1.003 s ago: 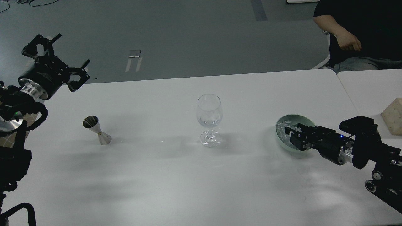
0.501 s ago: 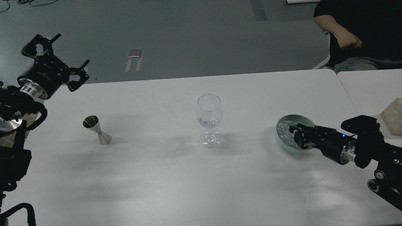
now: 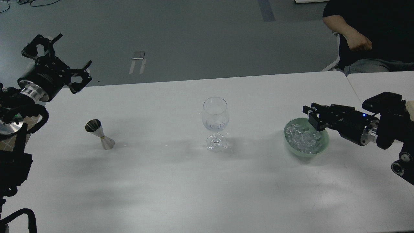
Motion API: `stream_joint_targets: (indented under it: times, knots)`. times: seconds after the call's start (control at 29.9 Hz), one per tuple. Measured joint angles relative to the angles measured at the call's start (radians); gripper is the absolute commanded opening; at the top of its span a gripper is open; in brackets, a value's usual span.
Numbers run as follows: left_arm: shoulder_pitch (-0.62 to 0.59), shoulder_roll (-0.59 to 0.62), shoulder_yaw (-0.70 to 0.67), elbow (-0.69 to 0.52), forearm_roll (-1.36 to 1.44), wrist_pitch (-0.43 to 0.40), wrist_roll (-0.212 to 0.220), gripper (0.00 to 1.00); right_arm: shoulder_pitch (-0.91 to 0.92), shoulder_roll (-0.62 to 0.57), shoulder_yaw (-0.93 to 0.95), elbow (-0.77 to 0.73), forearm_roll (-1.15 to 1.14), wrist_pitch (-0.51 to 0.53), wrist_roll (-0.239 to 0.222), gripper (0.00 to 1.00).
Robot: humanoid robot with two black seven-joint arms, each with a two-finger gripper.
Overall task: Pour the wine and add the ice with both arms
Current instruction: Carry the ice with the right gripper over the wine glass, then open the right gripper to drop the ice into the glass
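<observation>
On the white table (image 3: 181,181), the stemmed wine glass (image 3: 215,124) stands upright near the centre and serves as the reference landmark. At the bottom of its bowl sits a small amount of clear wine, barely visible. Left of the glass, well apart from it, a metal jigger (image 3: 99,134) rests on the table, standing upright with its open mouth facing up. Right of the glass, also well apart, a pale green bowl (image 3: 323,145) holds the ice (image 3: 302,138), a heap of small clear cubes filling its interior. The right gripper (image 3: 314,117) hovers over the far right rim of the bowl, raised clear of the ice, with its arm extending rightward away from the glass; the 2 fingers are seen dark and end-on, so their spacing and any contents cannot be determined. The left gripper (image 3: 61,55) is held high at the far left, beyond the jigger as seen from the glass, over the table's far left corner; its 2 fingers are spread wide and hold nothing. Beyond the table, to the far right of the glass, a seated person (image 3: 365,35) in dark clothing is partly in view.
</observation>
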Motion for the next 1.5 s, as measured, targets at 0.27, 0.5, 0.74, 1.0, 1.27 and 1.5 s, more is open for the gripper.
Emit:
stream_joint_targets:
  times: [0.27,0.5,0.74,1.0,1.27,1.5]
  knots:
    - [-0.003,0.001,0.0,0.0,0.0,0.0,0.0,0.98,0.185,0.0,0.004,0.077,-0.003,0.105,-0.009,0.0]
    - [-0.006,0.001,0.0,0.0,0.0,0.0,0.0,0.98,0.328,0.111,-0.023,0.086,-0.015,0.178,-0.032,0.0]
    - [-0.006,-0.003,0.0,0.0,0.001,0.001,0.0,0.98,0.428,0.235,-0.143,0.083,-0.039,0.2,-0.052,0.0]
    - [-0.006,-0.005,0.0,0.0,0.001,0.002,0.0,0.98,0.489,0.345,-0.256,0.074,-0.049,0.203,-0.073,0.0]
    - [-0.006,-0.005,0.0,0.0,0.0,0.002,0.0,0.98,0.507,0.385,-0.296,0.071,-0.054,0.237,-0.083,0.0]
    - [-0.006,-0.005,0.0,0.0,0.0,0.002,0.0,0.98,0.507,0.386,-0.299,0.072,-0.055,0.247,-0.083,0.03]
